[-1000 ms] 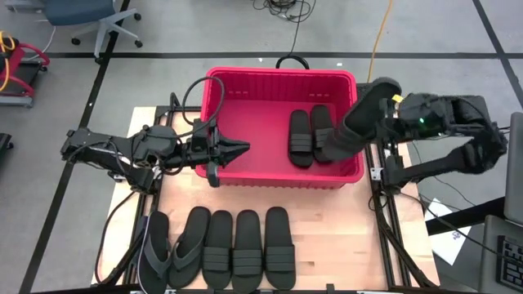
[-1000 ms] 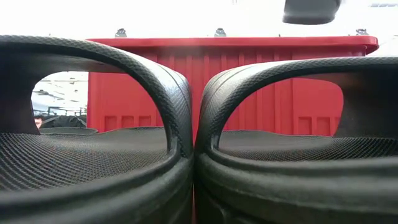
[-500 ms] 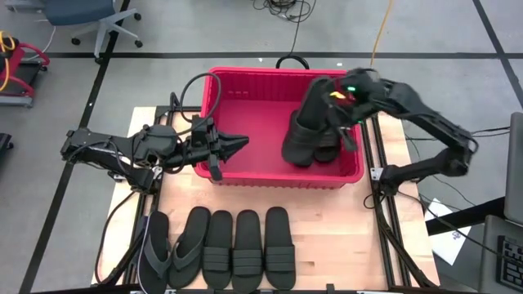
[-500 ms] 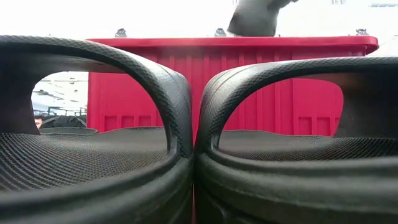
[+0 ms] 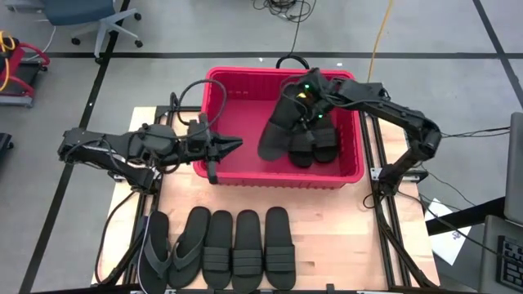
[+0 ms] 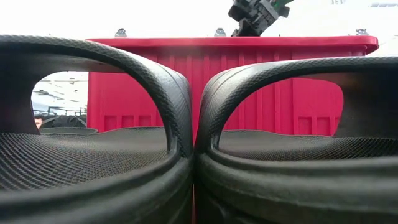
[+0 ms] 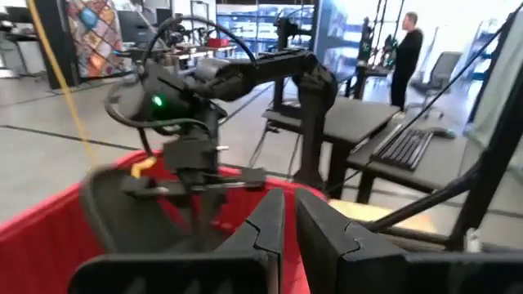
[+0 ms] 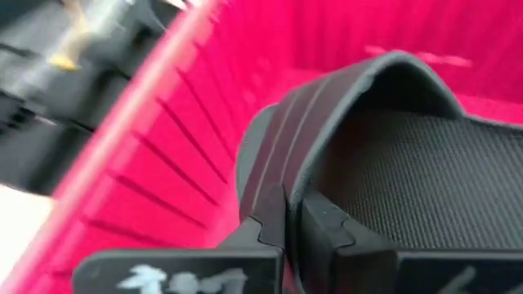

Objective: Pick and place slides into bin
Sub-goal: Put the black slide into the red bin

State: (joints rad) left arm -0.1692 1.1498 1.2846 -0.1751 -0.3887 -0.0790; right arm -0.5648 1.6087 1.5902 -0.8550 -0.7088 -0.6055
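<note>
We log one red bin [image 5: 245, 167] at upper centre of the frame on the tabletop [image 5: 343, 229]. Two slides [image 5: 315, 140] lie inside toward its right. Right gripper [image 5: 304, 110], jaws pinching the strap of a third slide [image 5: 276, 135], holds it tilted over the bin's middle. Left gripper [image 5: 233, 144] hangs at the bin's left wall, jaws pressed together, empty. Five slides [image 5: 219, 249] sit in a row at lower left of centre.

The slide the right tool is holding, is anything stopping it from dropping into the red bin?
Nothing visible. The right tool holds the slide over the bin, beside two slides already inside; open floor lies below.
</note>
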